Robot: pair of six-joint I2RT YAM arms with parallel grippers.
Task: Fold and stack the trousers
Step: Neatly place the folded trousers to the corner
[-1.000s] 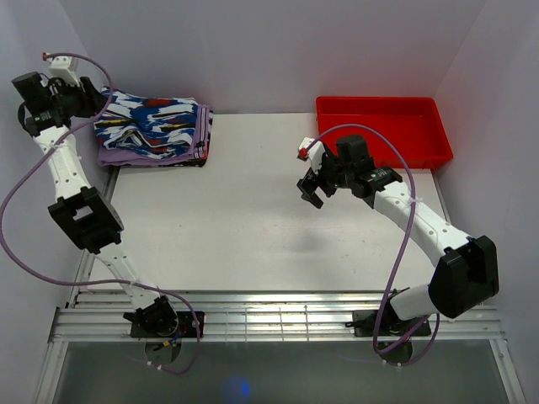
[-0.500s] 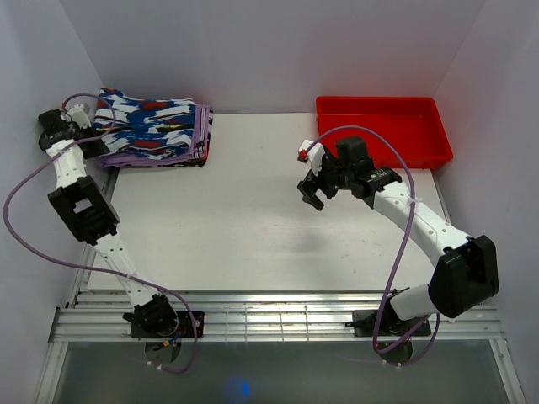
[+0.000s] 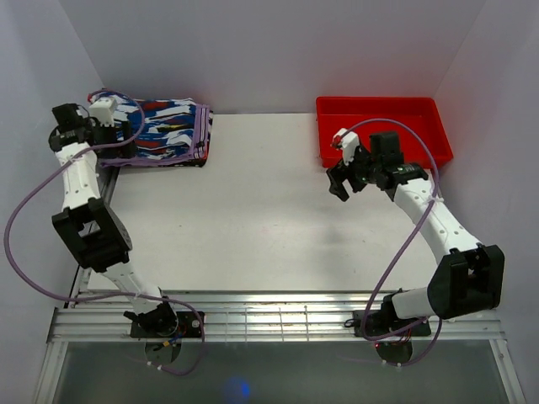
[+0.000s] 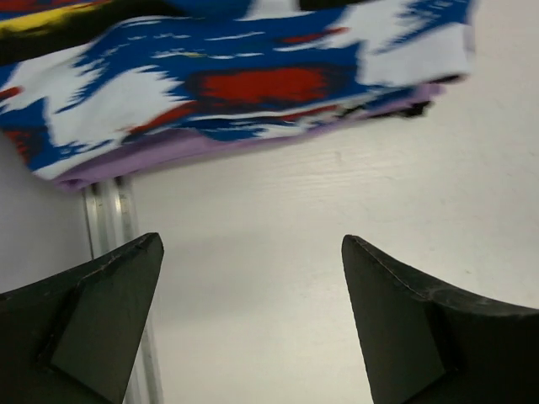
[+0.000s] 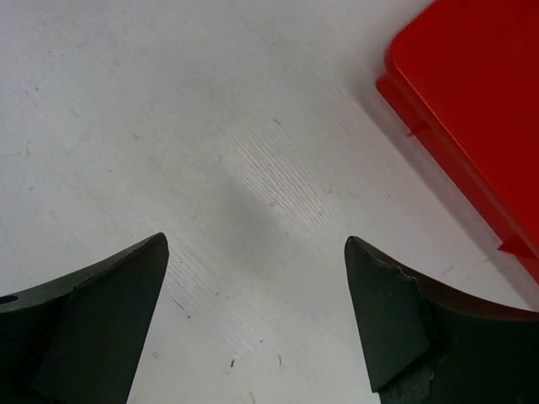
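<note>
The trousers (image 3: 164, 122), in a blue, white, red and black print, lie folded at the table's far left on top of a lilac folded cloth (image 3: 160, 156). My left gripper (image 3: 118, 137) is open and empty at the near-left edge of that stack. In the left wrist view the trousers (image 4: 253, 84) and the lilac cloth's edge (image 4: 210, 147) lie just ahead of the open left gripper (image 4: 253, 278), which is apart from them. My right gripper (image 3: 337, 183) is open and empty above the bare table, beside the red tray; the right wrist view (image 5: 253, 269) shows it open too.
A red tray (image 3: 421, 151) stands at the back right; its corner shows in the right wrist view (image 5: 472, 101). A metal rail (image 4: 109, 210) runs along the table's left edge. White walls close in the back and both sides.
My left gripper has swung from the far left wall to the stack's left edge. My right gripper has moved right and back, nearer the red tray.
</note>
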